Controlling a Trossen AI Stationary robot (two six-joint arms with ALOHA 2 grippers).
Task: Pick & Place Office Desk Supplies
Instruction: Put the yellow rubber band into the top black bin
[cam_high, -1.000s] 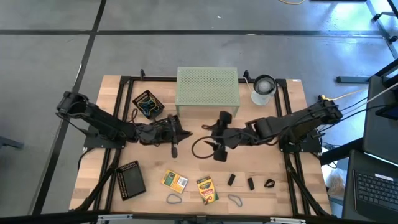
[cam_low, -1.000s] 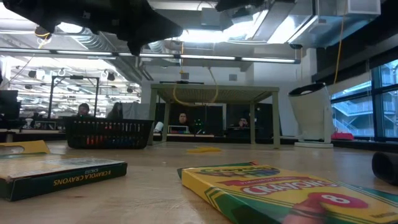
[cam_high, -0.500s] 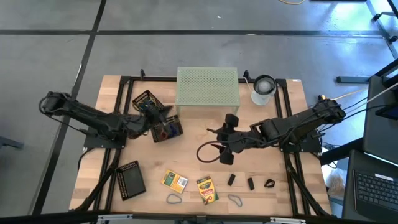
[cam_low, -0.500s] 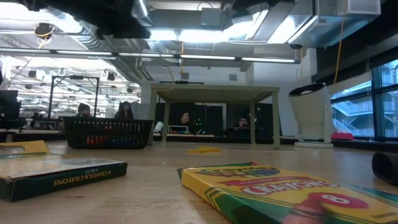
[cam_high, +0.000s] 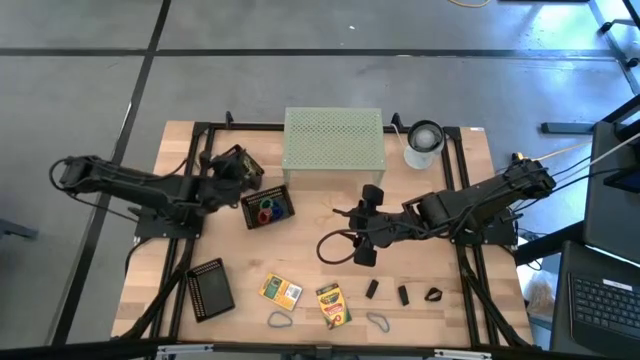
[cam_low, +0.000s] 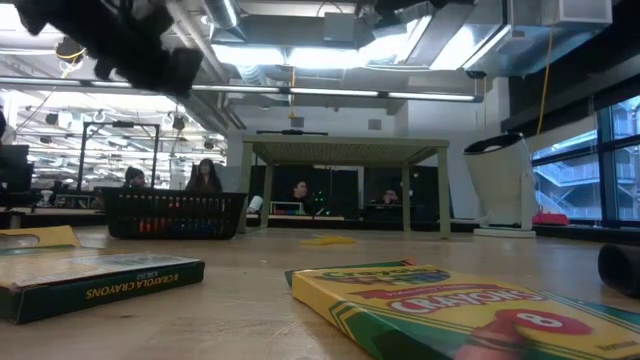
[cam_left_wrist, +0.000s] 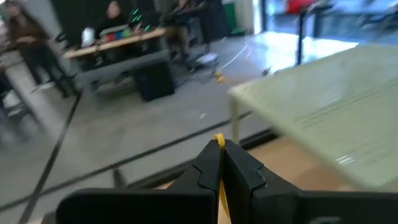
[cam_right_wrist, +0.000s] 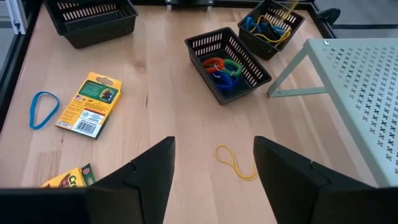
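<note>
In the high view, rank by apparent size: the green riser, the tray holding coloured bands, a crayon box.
Largest to smallest:
1. green riser
2. tray holding coloured bands
3. crayon box; the second crayon box looks about alike.

High view: overhead, faced straight down, took in the whole counter (cam_high: 330, 215) and both arms. Low view: set at counter height, faced level across it, very near a crayon box (cam_low: 440, 305), room behind. Left wrist view: looked past its own fingers (cam_left_wrist: 239, 171) toward the green riser (cam_left_wrist: 336, 118) and room. Right wrist view: looked down across the counter. Shared by high and right wrist views: mesh tray of loops (cam_right_wrist: 227, 64), riser.
</note>
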